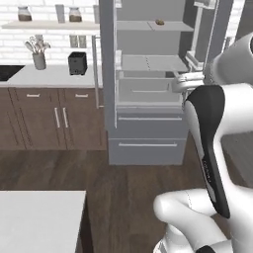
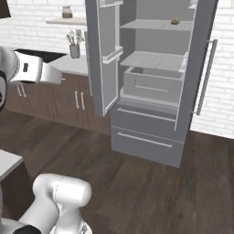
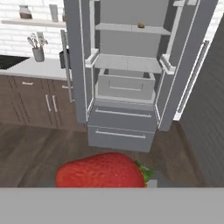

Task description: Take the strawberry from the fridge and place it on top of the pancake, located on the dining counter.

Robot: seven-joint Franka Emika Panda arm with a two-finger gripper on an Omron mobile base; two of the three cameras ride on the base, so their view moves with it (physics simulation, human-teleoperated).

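The strawberry (image 3: 101, 170) sits large at the bottom of the hand view, lying on its side with its green leaves to the right, right up against the camera. The fingertips cannot be made out there, so whether the claw is clamped on the berry cannot be told, though the berry hangs well clear of the floor (image 3: 35, 153) and in front of the fridge (image 3: 127, 78).

The fridge stands with both upper doors swung wide. In the right base view the left door (image 2: 103, 55) juts outward toward the cabinets (image 2: 68, 100), its edge reaching down to the top drawer line; the right door (image 2: 201, 64) opens toward the brick wall, its bar handle on the outside. Between the two door edges the shelves (image 2: 153, 59) lie open, and a small tan-brown item (image 2: 175, 21) rests on the upper shelf. A pale bin (image 2: 153, 84) sits under the middle shelf. The two lower drawers (image 2: 144, 132) are closed flush.

Dark wood floor (image 1: 99, 173) spreads open between the fridge and the base. In the left base view a white counter (image 1: 39, 220) corner fills the lower left, its edge close to the arm's base. On the far counter stand a utensil holder (image 1: 38, 59) and a black toaster (image 1: 77, 63), beside the left door.
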